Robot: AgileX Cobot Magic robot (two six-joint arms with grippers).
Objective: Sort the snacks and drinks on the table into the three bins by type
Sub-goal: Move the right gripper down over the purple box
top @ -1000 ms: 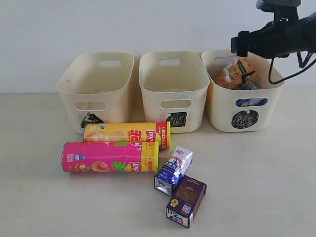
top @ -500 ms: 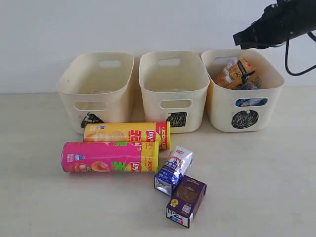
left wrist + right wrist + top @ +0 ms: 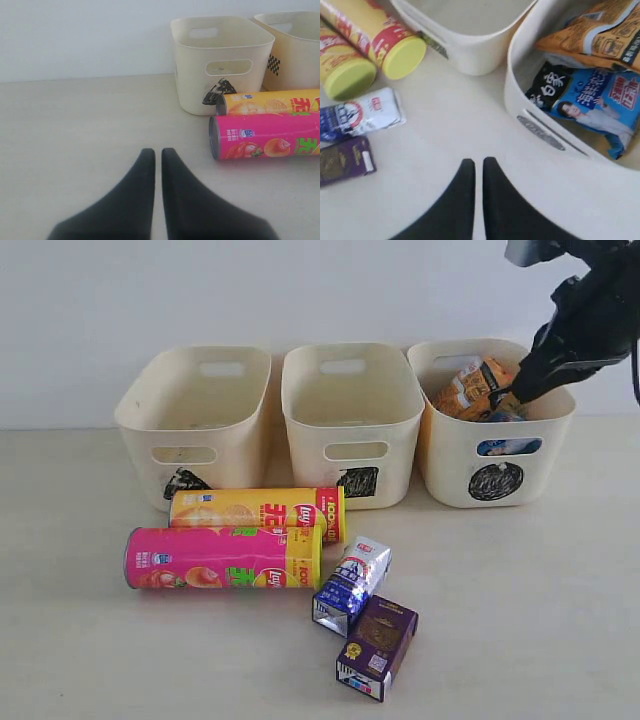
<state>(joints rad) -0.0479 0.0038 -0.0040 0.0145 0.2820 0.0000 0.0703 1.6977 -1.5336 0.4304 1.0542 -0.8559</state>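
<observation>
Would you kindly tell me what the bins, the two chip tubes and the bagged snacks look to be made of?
Bins: moulded plastic, cream, smooth satin walls, rounded corners. Pink tube and yellow tube: probably cardboard under glossy printed wrap, with plastic-looking lids; not certain. Orange bag and blue bag: thin shiny film or foil, creased and crinkled.

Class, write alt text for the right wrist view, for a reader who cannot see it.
The right gripper, jaws shut and empty, hangs over the table beside a cream bin holding an orange foil bag and a blue bag. Two chip tubes, a blue-and-white carton and a dark purple carton lie near a second bin.
</observation>
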